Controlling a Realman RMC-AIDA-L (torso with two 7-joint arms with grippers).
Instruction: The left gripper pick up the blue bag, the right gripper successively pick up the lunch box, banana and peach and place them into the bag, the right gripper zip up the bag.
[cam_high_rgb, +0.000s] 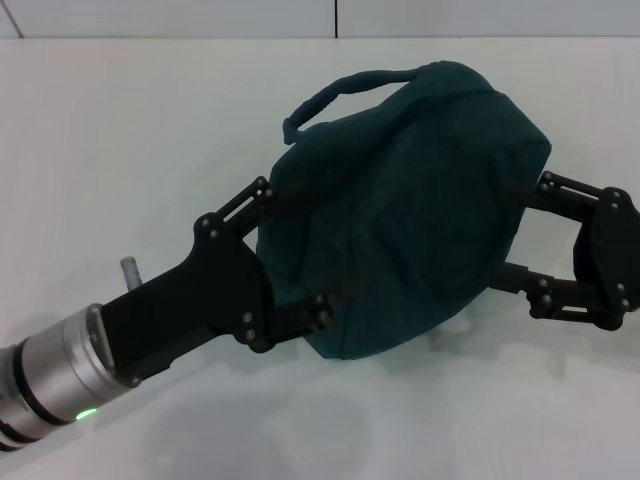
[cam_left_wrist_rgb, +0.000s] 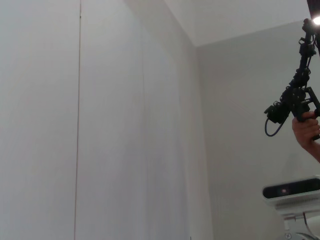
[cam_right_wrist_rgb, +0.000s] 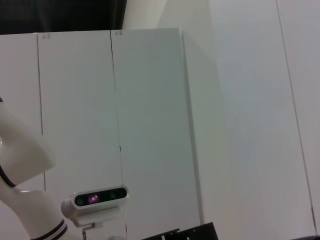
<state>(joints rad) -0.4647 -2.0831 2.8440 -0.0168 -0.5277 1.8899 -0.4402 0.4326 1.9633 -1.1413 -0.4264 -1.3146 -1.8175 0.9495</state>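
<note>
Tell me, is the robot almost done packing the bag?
Probably close. The dark blue fabric bag bulges as if full, and no lunch box, banana or peach shows on the white table, so packing looks done. Both pincers are at it: left pincer against one side, right pincer against the other. The zipper is out of sight, so zipping may be under way or left.

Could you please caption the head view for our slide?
Left tool and right tool flank a bulging blue bag on the white table.
</note>
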